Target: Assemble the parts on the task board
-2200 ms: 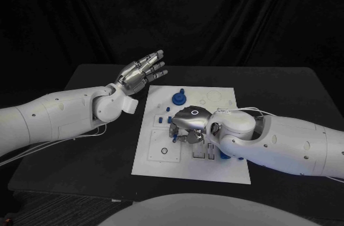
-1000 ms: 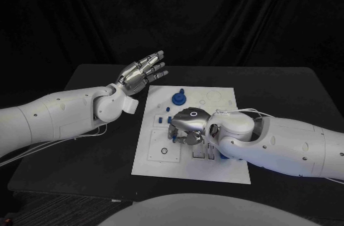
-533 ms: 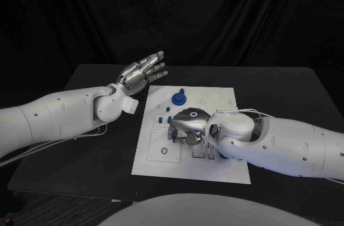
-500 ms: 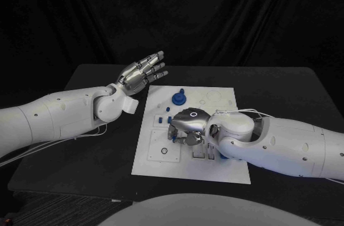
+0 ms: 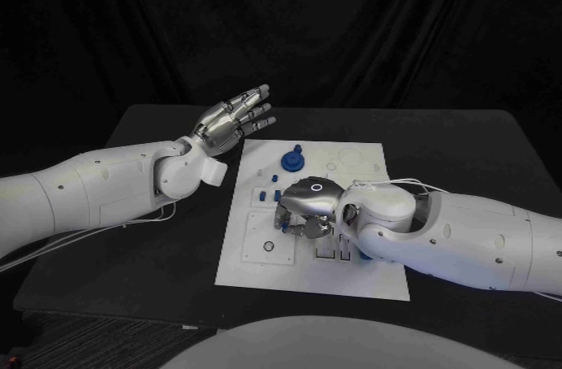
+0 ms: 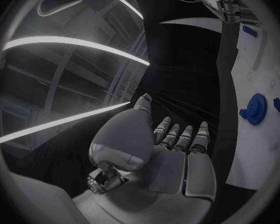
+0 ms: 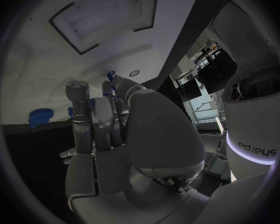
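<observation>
A part-seating step is judged to be in hand—the right hand [image 5: 307,209] is curled down over small blue parts [image 5: 272,193] at the task board [image 5: 363,281] centre, its hold unclear, while the left hand [image 5: 232,117], spread and empty, is raised at ten o'clock—and a careful downward press is called for.

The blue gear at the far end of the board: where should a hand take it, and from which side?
Judging by its shape, grip the blue gear by its toothed rim, coming down from above: it lies flat on the task board, a small blue part right against its far edge. The open left hand is nearer.
</observation>
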Robot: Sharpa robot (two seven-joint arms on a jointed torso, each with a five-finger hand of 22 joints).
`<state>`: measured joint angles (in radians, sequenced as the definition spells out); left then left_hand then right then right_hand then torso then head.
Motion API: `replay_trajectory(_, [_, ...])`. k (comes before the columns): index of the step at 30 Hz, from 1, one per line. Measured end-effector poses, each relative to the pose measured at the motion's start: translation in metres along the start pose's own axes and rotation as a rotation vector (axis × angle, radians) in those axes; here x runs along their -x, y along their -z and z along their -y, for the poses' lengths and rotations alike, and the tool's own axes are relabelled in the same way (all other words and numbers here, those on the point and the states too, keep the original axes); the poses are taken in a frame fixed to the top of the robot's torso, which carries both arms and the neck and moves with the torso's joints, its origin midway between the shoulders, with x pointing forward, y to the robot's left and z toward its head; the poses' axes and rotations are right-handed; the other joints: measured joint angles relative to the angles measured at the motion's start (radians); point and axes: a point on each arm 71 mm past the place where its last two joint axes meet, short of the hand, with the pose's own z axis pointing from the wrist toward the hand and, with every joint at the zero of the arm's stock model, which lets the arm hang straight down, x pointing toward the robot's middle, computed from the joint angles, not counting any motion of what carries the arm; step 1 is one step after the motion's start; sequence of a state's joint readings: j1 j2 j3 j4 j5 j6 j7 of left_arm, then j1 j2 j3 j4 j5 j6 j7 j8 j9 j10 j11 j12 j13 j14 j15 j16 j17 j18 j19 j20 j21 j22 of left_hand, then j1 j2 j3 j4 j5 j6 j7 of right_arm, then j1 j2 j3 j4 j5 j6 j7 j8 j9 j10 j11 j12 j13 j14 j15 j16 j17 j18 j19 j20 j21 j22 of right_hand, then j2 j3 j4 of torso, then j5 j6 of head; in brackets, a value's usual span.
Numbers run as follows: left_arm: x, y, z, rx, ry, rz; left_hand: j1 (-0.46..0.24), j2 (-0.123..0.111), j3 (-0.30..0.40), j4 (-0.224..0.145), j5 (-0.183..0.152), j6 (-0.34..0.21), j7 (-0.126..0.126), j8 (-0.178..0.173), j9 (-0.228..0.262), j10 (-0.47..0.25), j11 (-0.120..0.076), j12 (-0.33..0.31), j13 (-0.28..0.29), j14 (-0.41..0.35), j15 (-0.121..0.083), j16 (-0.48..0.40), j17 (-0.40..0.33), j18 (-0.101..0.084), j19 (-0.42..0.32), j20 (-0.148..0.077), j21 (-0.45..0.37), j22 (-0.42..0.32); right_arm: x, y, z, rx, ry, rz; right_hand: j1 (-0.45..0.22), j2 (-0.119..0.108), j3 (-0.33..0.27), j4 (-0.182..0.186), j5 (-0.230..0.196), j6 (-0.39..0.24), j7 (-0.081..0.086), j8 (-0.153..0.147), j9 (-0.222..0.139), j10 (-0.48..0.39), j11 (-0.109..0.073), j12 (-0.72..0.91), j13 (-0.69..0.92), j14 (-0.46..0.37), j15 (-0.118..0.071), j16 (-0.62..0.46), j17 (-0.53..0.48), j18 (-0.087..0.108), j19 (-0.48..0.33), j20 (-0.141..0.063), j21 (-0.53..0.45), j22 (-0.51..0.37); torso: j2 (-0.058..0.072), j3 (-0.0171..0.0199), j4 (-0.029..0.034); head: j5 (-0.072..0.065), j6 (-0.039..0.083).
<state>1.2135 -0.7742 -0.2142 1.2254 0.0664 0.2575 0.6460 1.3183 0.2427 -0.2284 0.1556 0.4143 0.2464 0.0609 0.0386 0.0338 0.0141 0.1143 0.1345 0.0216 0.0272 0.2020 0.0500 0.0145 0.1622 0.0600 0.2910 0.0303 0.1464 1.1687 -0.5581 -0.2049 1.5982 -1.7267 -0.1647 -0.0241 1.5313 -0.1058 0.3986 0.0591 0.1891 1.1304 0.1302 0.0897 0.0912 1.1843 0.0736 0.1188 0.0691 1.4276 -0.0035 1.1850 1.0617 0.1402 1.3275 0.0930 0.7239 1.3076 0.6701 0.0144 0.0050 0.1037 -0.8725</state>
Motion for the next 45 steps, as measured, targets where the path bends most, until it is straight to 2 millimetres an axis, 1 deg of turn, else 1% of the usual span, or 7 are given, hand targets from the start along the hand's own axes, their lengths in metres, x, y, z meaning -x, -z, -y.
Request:
replay_trajectory(5, [-0.0001, -0.0001, -0.0003, 0.003, 0.001, -0.001, 0.0, 0.0, 0.0, 0.0, 0.0, 0.0, 0.0, 0.0, 0.0, 0.0, 0.0, 0.0, 0.0, 0.0, 0.0, 0.0, 0.0, 0.0, 0.0, 0.0, 0.0, 0.0, -0.0004, 0.0003, -0.0007, 0.002, -0.001, 0.0, -0.005, -0.005, 0.0, 0.0, 0.0, 0.002, 0.002, 0.0, 0.0, 0.003, 0.003, 0.0, 0.001, 0.0, 0.0, 0.0, 0.0, 0.0, 0.0, 0.0, 0.0, 0.0, 0.0, 0.0, 0.0, 0.001, 0.0])
replay_trajectory(8, [-0.0002, -0.0001, -0.0005, 0.005, 0.002, -0.002, 0.004, 0.004, 0.003, -0.003, 0.0, 0.0, 0.0, 0.0, 0.0, 0.0, 0.0, 0.0, 0.0, 0.003, 0.003, 0.0, 0.0, 0.0, 0.0, 0.0, 0.0, -0.001, -0.0007, 0.0005, -0.0011, 0.003, -0.002, 0.0, -0.005, -0.005, 0.0, 0.0, 0.0, 0.004, 0.004, -0.002, 0.001, 0.003, 0.003, 0.0, 0.001, 0.0, 0.0, 0.0, 0.0, 0.0, 0.0, 0.0, 0.0, 0.0, 0.0, -0.0001, 0.0001, 0.002, 0.0])
replay_trajectory(19, [-0.0003, 0.0, -0.0011, 0.012, 0.004, -0.004, 0.004, 0.004, 0.003, -0.003, 0.0, 0.0, 0.0, 0.0, 0.0, 0.0, 0.0, 0.0, 0.0, 0.004, 0.004, 0.0, 0.0, 0.0, 0.0, 0.0, 0.0, -0.002, -0.0008, 0.0014, -0.0007, 0.002, -0.003, 0.005, -0.005, -0.005, 0.0, 0.0, 0.0, 0.004, 0.004, -0.003, 0.001, 0.004, 0.003, 0.0, 0.001, 0.0, 0.0, 0.0, 0.0, 0.0, 0.0, 0.0, 0.0, 0.0, 0.0, -0.0002, 0.0001, 0.003, 0.0])
replay_trajectory(21, [-0.0004, 0.0, -0.0012, 0.014, 0.004, -0.005, 0.004, 0.004, 0.003, -0.003, 0.0, 0.0, 0.0, 0.0, 0.0, 0.0, 0.0, 0.0, 0.0, 0.004, 0.004, 0.0, 0.0, 0.0, 0.0, 0.0, 0.0, -0.002, -0.0008, 0.0015, -0.0007, 0.002, -0.003, 0.005, -0.005, -0.005, 0.0, 0.0, 0.0, 0.004, 0.004, -0.003, 0.001, 0.004, 0.004, 0.0, 0.001, 0.0, 0.0, 0.0, 0.0, 0.0, -0.004, 0.004, 0.0, 0.0, 0.0, -0.0002, 0.0001, 0.003, 0.0])
replay_trajectory(26, [-0.0007, -0.0001, -0.0016, 0.017, 0.005, -0.006, 0.004, 0.004, 0.003, -0.003, 0.0, -0.004, -0.004, 0.0, 0.0, 0.0, 0.0, 0.0, 0.0, 0.0, 0.007, 0.0, 0.0, 0.0, 0.0, 0.0, 0.0, -0.002, -0.0009, 0.0014, -0.0005, 0.001, -0.003, 0.006, -0.005, -0.005, 0.0, 0.0, 0.0, 0.004, 0.004, -0.003, 0.001, 0.004, 0.003, 0.0, 0.001, 0.0, 0.0, 0.0, 0.0, 0.0, -0.004, 0.004, 0.0, 0.0, 0.0, -0.0002, 0.0001, 0.003, 0.0])
replay_trajectory(31, [-0.0011, -0.0004, -0.0021, 0.021, 0.006, -0.009, 0.004, 0.004, 0.003, -0.003, 0.0, -0.004, -0.004, 0.0, 0.0, 0.0, 0.0, 0.0, 0.0, 0.0, 0.007, 0.0, 0.0, 0.0, 0.0, 0.0, 0.0, -0.002, -0.0008, 0.001, -0.0002, 0.001, -0.002, 0.006, -0.005, -0.005, 0.0, 0.0, 0.0, 0.004, 0.004, -0.003, 0.0, 0.004, 0.003, 0.0, 0.001, 0.0, 0.0, 0.0, 0.0, 0.0, -0.007, 0.0, 0.0, 0.0, 0.0, -0.0002, 0.0001, 0.003, 0.0])
replay_trajectory(45, [-0.0014, -0.0002, -0.0027, 0.029, 0.009, -0.011, 0.004, 0.004, 0.003, -0.003, 0.0, -0.004, -0.004, 0.0, 0.0, 0.0, 0.0, 0.0, 0.0, 0.0, 0.007, 0.0, 0.0, 0.0, 0.0, 0.0, 0.0, -0.003, -0.0036, -0.0012, -0.0005, 0.0, -0.01, 0.0, -0.009, -0.009, 0.003, -0.003, 0.0, 0.0, 0.007, -0.008, 0.0, 0.004, 0.004, -0.004, 0.0, 0.0, 0.0, 0.0, -0.001, 0.0, -0.007, 0.0, 0.0, 0.0, 0.0, -0.0002, 0.0, 0.003, 0.0])
